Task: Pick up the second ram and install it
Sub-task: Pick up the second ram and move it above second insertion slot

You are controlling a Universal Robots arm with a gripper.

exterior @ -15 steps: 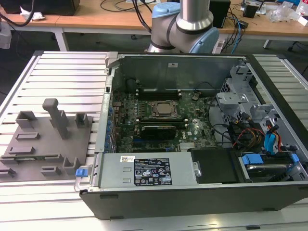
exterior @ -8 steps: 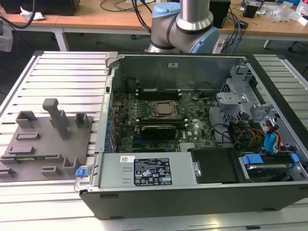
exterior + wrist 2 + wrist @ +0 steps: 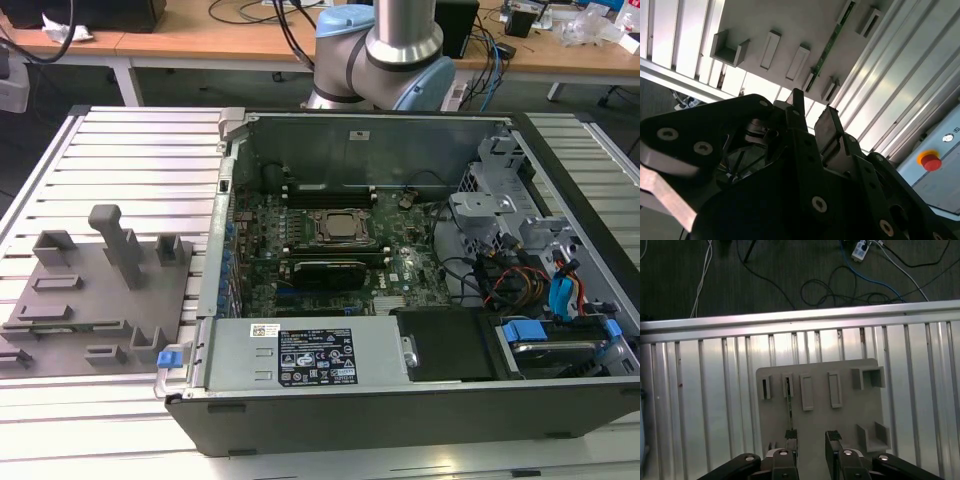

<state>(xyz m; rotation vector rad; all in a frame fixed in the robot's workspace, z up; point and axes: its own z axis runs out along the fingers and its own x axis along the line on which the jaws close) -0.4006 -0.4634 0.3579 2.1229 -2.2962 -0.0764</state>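
Pose: black gripper [image 3: 811, 439] aimed down over flat grey plastic fixture plate [image 3: 845, 420].
Jaws: spread, empty.
Ram: thin green circuit-board strip [image 3: 789, 407] edgewise on plate, beside one fingertip.

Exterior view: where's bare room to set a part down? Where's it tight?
Free: the slatted table between the grey fixture plate and the far edge; the slats before the plate, the exterior view's lower left. Tight: inside the computer case, packed with motherboard and cables.

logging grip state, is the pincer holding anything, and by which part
Nothing is held. The pincer is open above the grey plate, with nothing between its jaws; the ram stick stands in its slot on that plate.
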